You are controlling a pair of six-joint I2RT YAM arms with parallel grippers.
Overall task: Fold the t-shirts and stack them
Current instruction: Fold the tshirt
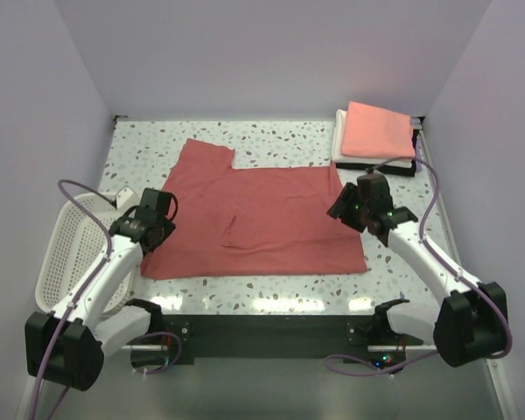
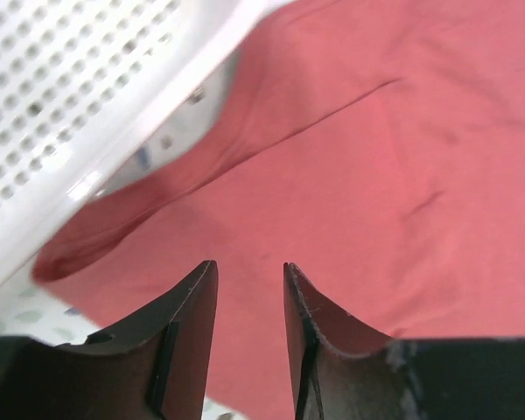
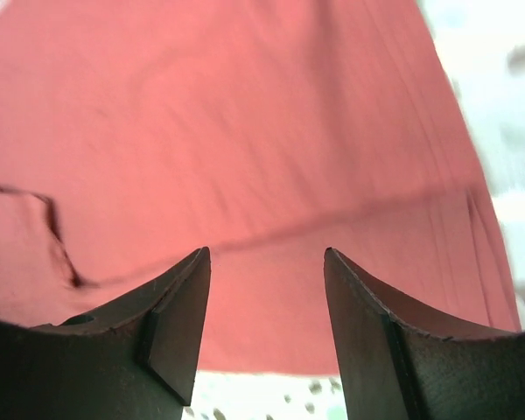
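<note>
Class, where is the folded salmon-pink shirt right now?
In the top view, the salmon-pink shirt lies at the far right corner, atop a white shirt.

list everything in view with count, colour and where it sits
brick-red t-shirt: one, brick-red, spread flat mid-table
salmon-pink shirt: one, salmon-pink, folded, top of the stack in the far right corner
white shirt: one, white, folded, under the pink one
black shirt: one, black, only its edge shows at the bottom of the stack
basket: one, white mesh, table's left edge
table: one, white with grey speckles
left gripper: one, black, open over the t-shirt's left edge
right gripper: one, black, open over its right side
</note>
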